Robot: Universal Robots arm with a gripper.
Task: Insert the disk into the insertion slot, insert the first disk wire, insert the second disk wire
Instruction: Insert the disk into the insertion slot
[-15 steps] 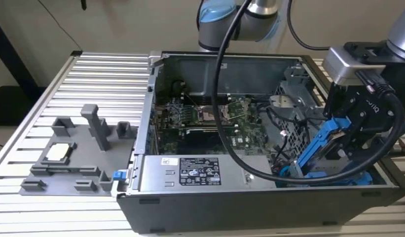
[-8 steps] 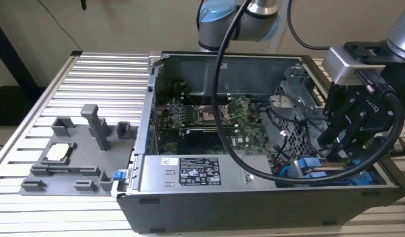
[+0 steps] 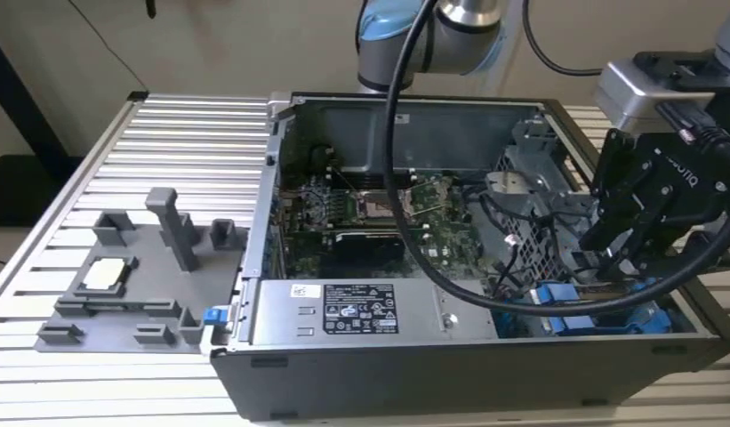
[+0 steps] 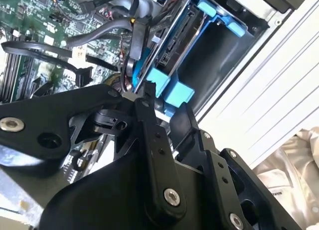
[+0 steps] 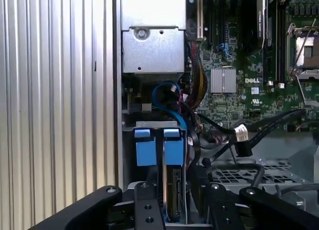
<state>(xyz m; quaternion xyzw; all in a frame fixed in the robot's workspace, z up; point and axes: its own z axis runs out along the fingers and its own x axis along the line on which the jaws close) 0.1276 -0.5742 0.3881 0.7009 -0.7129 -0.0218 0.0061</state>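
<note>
Exterior view, lower right: gripper (image 3: 613, 262) open, holding nothing, above the disk (image 3: 578, 313) in the insertion slot (image 3: 525, 245); pressing it squarely home seems wisest.

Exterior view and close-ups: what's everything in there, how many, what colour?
table: one, silver, ribbed
computer case: one, grey, open, on table
circuit board: one, green, inside case
metal box: one, grey, white sticker, case's near wall
drive bay: one, grey, case corner, exterior view's right
disk: one, blue-framed, in drive bay
cables: several, black, one blue, beside bay
parts holder: one, grey, exterior view's left of case
arm: one, silver and blue, behind case
tool: one, black, open, over disk
</note>
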